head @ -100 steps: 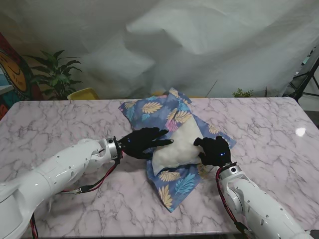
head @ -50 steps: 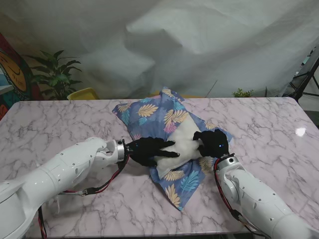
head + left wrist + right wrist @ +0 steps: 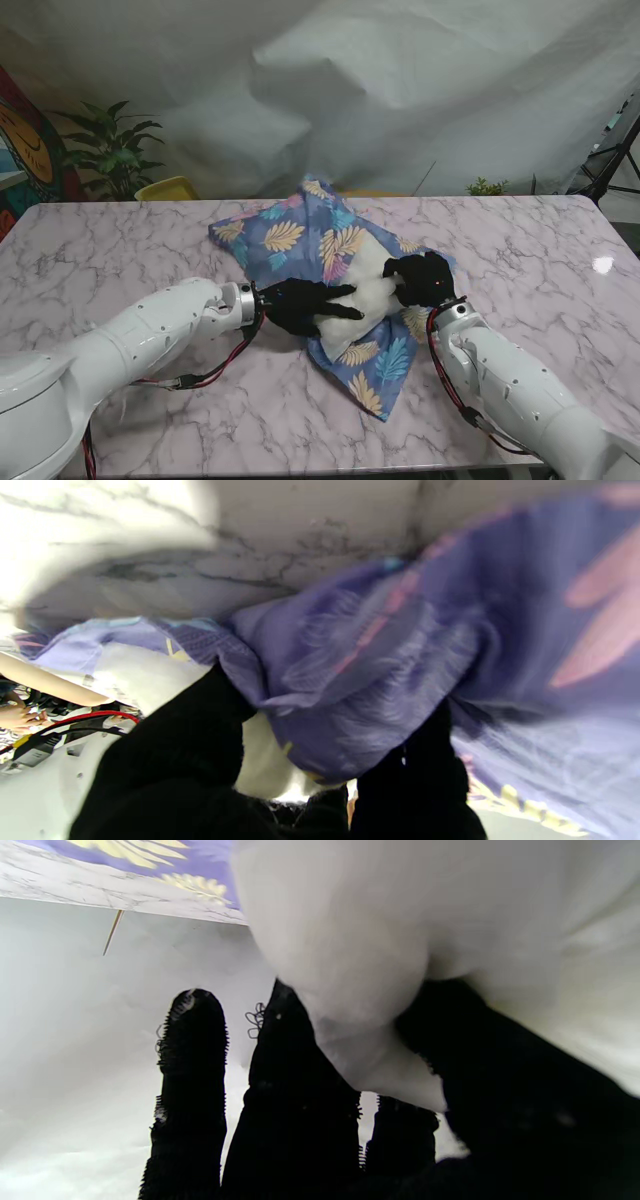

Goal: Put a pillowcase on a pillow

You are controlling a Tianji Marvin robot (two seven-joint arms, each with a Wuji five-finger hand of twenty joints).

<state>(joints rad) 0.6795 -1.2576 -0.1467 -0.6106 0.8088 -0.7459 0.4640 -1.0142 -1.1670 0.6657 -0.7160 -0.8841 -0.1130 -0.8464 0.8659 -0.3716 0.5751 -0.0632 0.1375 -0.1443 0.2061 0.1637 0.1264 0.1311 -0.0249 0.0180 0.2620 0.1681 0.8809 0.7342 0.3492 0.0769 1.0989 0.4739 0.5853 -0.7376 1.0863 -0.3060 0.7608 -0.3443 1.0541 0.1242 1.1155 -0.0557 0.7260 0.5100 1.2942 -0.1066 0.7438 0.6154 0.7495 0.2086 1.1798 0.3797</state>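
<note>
Mid-table: pillow [image 3: 362,291] half inside pillowcase [image 3: 300,240], long axis running from near-left to far-right; left hand [image 3: 300,303] pinches pillowcase mouth hem, right hand [image 3: 423,278] clamps pillow's exposed end, sleeve lies far-left of both

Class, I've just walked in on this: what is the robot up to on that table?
It is putting a blue leaf-print pillowcase on a white pillow on the marble table. The left robot hand grips the pillowcase's open edge, while the right robot hand holds the pillow's bare end. Part of the pillow is already inside the case; the white end nearer the robot is not yet covered, so the job is partly done.
</note>
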